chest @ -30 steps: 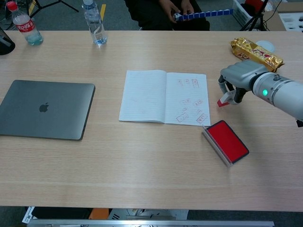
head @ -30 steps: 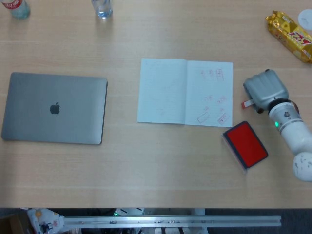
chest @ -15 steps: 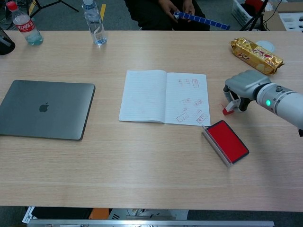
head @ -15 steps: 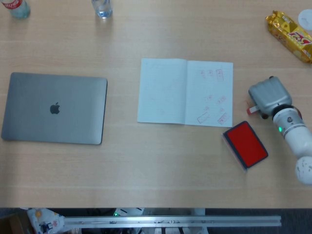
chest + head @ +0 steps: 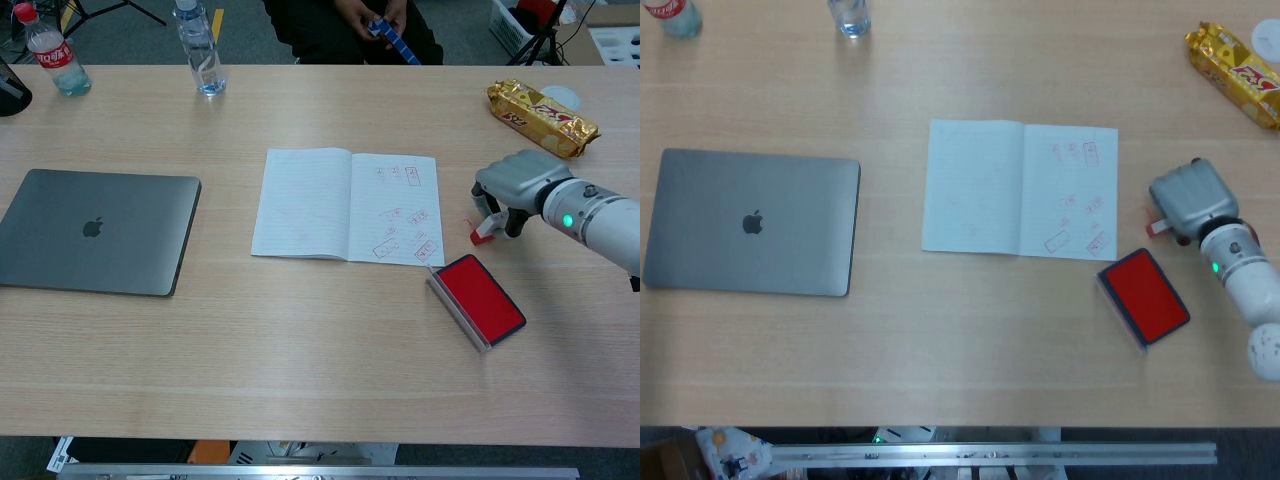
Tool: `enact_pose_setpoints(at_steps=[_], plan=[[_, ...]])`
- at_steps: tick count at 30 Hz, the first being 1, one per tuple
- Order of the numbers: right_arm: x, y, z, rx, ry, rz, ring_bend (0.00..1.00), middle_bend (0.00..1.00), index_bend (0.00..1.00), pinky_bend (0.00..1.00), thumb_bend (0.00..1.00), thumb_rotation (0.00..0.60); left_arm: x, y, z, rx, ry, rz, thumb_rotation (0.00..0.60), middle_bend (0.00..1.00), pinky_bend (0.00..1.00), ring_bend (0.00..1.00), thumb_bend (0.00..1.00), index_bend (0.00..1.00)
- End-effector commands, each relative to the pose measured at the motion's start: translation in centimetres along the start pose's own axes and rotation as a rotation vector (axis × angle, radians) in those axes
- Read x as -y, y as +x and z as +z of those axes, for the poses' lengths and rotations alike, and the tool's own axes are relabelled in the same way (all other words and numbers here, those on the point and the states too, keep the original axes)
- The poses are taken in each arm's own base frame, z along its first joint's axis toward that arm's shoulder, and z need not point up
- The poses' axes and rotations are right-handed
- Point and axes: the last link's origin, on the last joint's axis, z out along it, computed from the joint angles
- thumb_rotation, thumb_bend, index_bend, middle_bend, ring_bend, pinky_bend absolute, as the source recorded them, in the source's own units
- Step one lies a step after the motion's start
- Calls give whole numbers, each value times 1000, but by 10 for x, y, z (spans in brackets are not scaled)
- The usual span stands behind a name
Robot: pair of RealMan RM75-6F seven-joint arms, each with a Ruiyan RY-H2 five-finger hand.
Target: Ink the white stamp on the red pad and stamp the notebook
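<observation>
Gripping the small white stamp (image 5: 483, 231) with its red base, the grey right hand (image 5: 512, 182) is held just right of the open white notebook (image 5: 345, 206). The red rectangular ink pad (image 5: 482, 298) lies just below that notebook's right corner.

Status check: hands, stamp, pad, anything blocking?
Right robot hand holds the white stamp, low over the table. Left not in view. Red pad open, just below-left of the stamp. Notebook open; path clear.
</observation>
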Motion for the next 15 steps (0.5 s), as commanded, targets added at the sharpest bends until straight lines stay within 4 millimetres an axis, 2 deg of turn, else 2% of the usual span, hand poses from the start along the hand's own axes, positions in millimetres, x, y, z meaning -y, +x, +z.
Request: enact_pose_setpoints(at_steps=[1,15], plan=[[0,1,0,-3,-1,-1,410,503,642,331,305,600,0,0,0,1,1,0,600,0,0,0,324,0],[1,1,0,-10,-2,-5,374,456,532,305,297,600,1,-1,0,3,5,1,600,0,0,0,324,0]])
